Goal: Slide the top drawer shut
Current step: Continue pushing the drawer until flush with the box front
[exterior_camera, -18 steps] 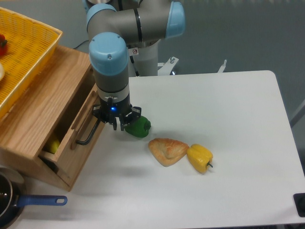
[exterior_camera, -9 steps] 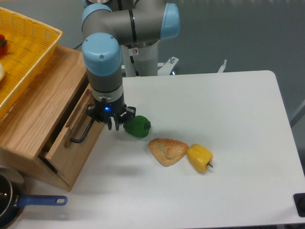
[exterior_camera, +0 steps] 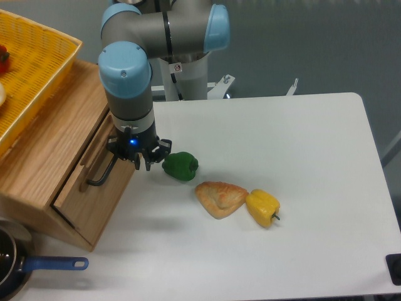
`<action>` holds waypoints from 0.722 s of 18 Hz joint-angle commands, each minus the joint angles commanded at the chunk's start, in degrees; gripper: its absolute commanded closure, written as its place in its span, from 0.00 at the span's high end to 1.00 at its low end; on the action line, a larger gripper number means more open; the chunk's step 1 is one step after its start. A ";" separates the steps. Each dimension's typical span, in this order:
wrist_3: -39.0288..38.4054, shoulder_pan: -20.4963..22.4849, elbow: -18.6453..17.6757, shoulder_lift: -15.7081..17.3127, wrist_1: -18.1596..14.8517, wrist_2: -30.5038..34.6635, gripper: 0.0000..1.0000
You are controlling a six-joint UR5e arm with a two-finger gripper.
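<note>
Fixed camera, looking down on the white table [exterior_camera: 301,157]. At the left of the frame sits the oak cabinet [exterior_camera: 44,150], and the top drawer [exterior_camera: 94,188] is almost flush with it, just a thin dark gap showing at its lower left edge. Its black bar handle [exterior_camera: 100,175] juts out from the wood front. The gripper [exterior_camera: 141,157] is right there at the drawer front, pointing down, blue light glowing, fingers close beside the handle's upper end; whether the jaws are parted or closed on anything, I cannot tell from this angle. Just right of it lies a green pepper [exterior_camera: 180,166]. Further right and lower, a pastry [exterior_camera: 219,198] touches a yellow pepper [exterior_camera: 262,207]. Upper left, a yellow mesh basket [exterior_camera: 34,69] rests on the cabinet. Bottom left, a blue-handled pan [exterior_camera: 25,266].
</note>
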 joint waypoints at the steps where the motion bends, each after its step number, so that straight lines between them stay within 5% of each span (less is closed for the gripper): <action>1: 0.00 -0.09 0.00 0.00 0.00 0.00 0.30; 13: -0.09 -0.27 -0.09 -0.26 0.09 0.62 0.33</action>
